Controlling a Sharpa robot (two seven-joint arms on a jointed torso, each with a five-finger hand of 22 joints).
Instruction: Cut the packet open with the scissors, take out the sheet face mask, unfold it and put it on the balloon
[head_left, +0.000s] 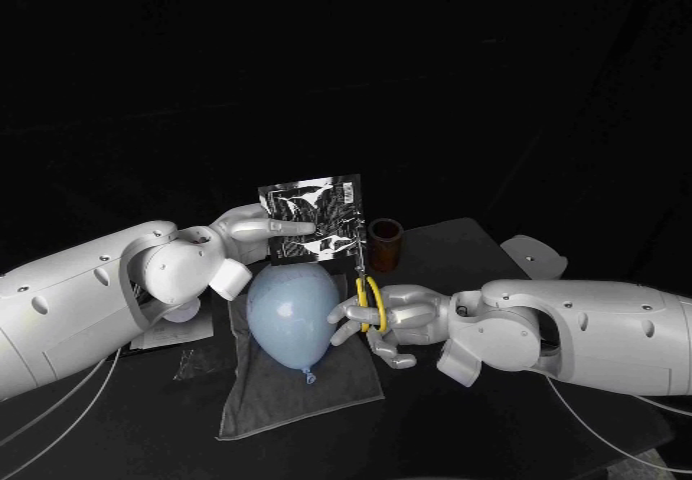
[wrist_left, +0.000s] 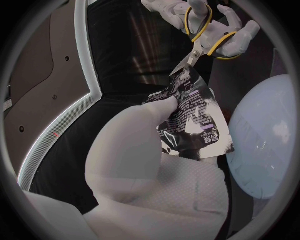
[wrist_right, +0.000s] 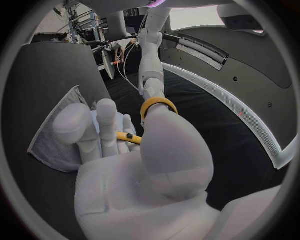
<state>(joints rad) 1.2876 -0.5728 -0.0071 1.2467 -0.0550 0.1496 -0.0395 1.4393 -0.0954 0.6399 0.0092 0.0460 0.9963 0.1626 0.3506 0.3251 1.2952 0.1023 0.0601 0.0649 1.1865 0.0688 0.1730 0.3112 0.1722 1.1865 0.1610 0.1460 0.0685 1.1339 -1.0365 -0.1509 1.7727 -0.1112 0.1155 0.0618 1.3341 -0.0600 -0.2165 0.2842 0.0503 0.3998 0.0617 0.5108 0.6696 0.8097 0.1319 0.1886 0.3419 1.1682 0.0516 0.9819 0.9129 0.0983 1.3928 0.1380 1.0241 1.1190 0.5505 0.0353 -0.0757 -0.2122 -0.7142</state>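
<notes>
Foil packet is pinched by the left hand; the right hand grips the scissors at its right edge. The cut should hug that edge.

Head overhead, wrists close; scissors shared

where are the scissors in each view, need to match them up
Head view: scissors right of centre, beside the balloon, blades up at the packet.
Left wrist view: scissors beyond the packet, blades at its corner.
Right wrist view: scissors, yellow handles on the fingers.
Shared landmark: the right hand holding them.
</notes>
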